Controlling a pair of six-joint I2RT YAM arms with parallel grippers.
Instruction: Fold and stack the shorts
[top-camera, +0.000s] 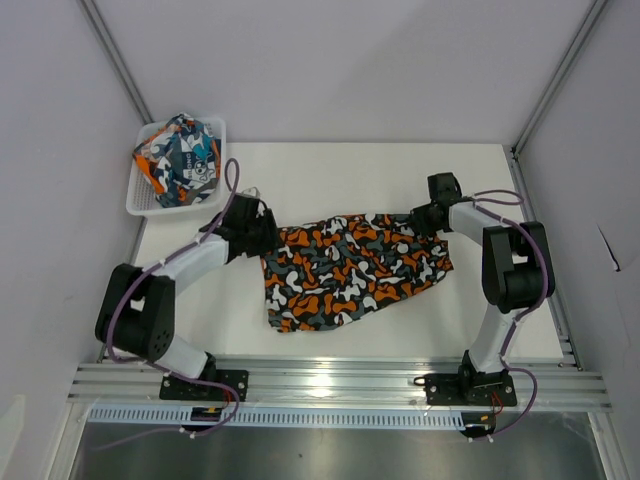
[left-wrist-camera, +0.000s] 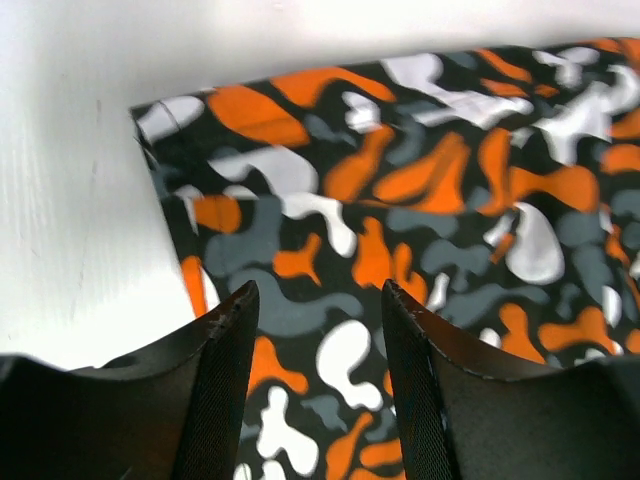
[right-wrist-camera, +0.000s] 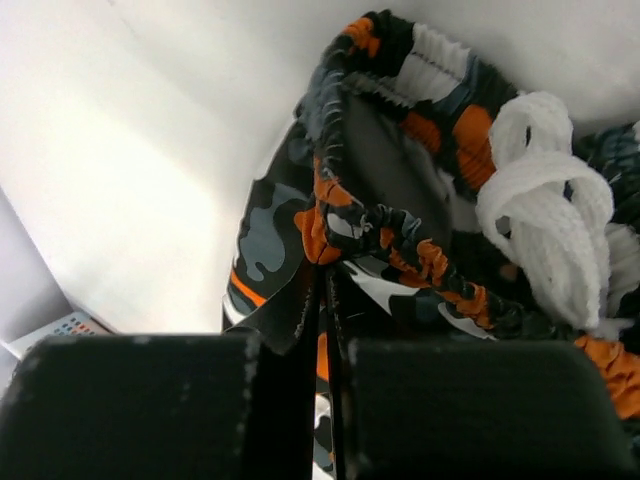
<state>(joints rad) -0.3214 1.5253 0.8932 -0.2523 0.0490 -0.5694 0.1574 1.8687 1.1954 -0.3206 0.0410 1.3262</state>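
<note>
Nothing written can be read for certain. At the upper left of the top view, the teal-blue, orange, white and dark grey graphic-print fabric shorts (top-camera: 182, 152) in the white mesh plastic basket (top-camera: 150, 207) carry letter-like white marks that are too small to make out. At the lower left corner of the right wrist view, a small white panel (right-wrist-camera: 60, 328) bears coloured dots, blurred beyond reading.
</note>
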